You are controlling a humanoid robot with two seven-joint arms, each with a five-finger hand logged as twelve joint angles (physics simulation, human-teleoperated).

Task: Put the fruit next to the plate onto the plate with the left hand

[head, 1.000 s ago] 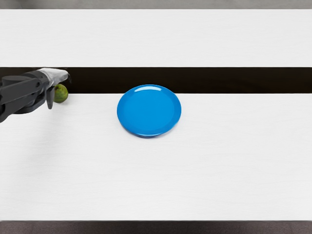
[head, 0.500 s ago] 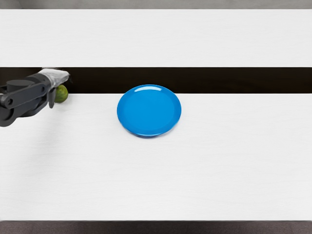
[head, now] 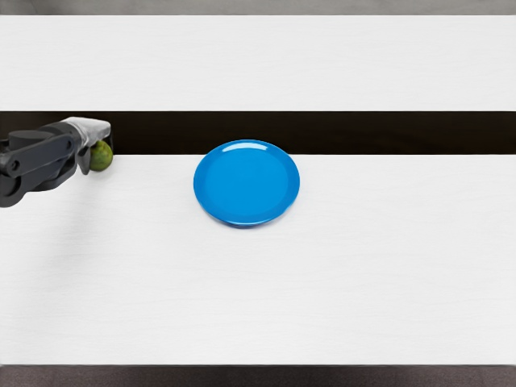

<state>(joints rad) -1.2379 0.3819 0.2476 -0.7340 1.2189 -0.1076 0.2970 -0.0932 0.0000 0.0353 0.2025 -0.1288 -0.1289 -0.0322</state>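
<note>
- One hand is at work: the left hand (head: pixel 85 139) sits low at the far left, draped over and against the fruit (head: pixel 101 156). Whether its fingers have closed on the fruit or only rest around it cannot be told from this view, since the hand's pale upper side hides the contact.
- The fruit is small, round and green. It lies at the back edge of the surface (head: pixel 322 266), just where the white top meets the dark gap (head: pixel 363 133) behind it. Its left and upper sides are covered by the hand, and only the right part shows.
- The hand comes over from above and from the left, likely because a round fruit so close to an edge could roll off into the gap if pushed from the front.
- The left arm (head: pixel 32 157) runs out to the picture's left edge, dark and nearly level, which keeps it clear of the route to the right.
- The blue plate (head: pixel 246 182) lies well apart to the right, flat and bare, near the same back edge. The carry looks like a short sideways move along that edge.
- The fruit is not yet on the plate, so I judge this to be the grasp stage.
</note>
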